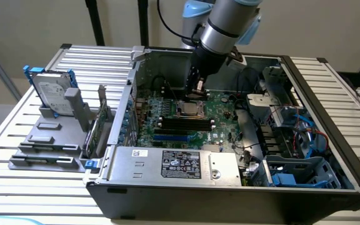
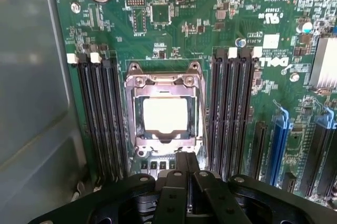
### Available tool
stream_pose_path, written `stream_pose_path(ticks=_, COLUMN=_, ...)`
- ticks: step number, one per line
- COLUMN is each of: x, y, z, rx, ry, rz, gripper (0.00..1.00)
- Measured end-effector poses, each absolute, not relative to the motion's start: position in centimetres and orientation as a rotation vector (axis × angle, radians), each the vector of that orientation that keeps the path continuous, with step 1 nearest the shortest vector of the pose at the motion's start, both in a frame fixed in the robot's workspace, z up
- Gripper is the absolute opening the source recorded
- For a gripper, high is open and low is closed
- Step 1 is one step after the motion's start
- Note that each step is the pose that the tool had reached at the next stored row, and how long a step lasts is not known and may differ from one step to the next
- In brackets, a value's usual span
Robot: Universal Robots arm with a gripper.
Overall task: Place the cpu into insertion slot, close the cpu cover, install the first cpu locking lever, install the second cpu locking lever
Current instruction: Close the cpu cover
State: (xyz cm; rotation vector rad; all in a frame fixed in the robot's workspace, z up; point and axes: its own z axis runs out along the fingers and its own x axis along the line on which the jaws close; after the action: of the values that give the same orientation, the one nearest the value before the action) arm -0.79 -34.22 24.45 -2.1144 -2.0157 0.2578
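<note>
Pale, silvery-tan cpu (image 2: 165, 115) lies flat in the insertion slot (image 2: 164, 139), its face showing through the window of the cpu cover (image 2: 163, 80). That thin silvery frame appears to lie down over the chip, level with the board, not raised. The socket sits on the green motherboard (image 2: 174, 34), flanked closely on both sides by the long black memory slots (image 2: 100, 113).

The hand (image 2: 185, 159) has its two fingers pressed together with nothing between them. Their tips stand just beside the socket's edge, at the rim of the cover; whether they touch it cannot be told. In the exterior view the hand (image 1: 196, 96) reaches down into the open computer case (image 1: 230, 206) right above the socket, with the grey power supply box (image 1: 174, 164) nearer the camera and the slatted surface (image 1: 17, 187) beneath the case.

Judged from this layout, seating the chip is done and the cover looks closed, so the work in hand is at the locking levers. The levers themselves are too fine to make out, and whether either is latched cannot be told. Contact here calls for a fine, steady tip, given the crowded slots alongside.
</note>
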Motion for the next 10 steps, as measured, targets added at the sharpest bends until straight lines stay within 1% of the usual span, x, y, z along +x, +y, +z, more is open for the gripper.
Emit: stream_pose_path(ticks=10, x=-2.5, y=-34.2, z=22.8, rx=-2.111, ry=-2.014, rz=0.251, gripper=0.11)
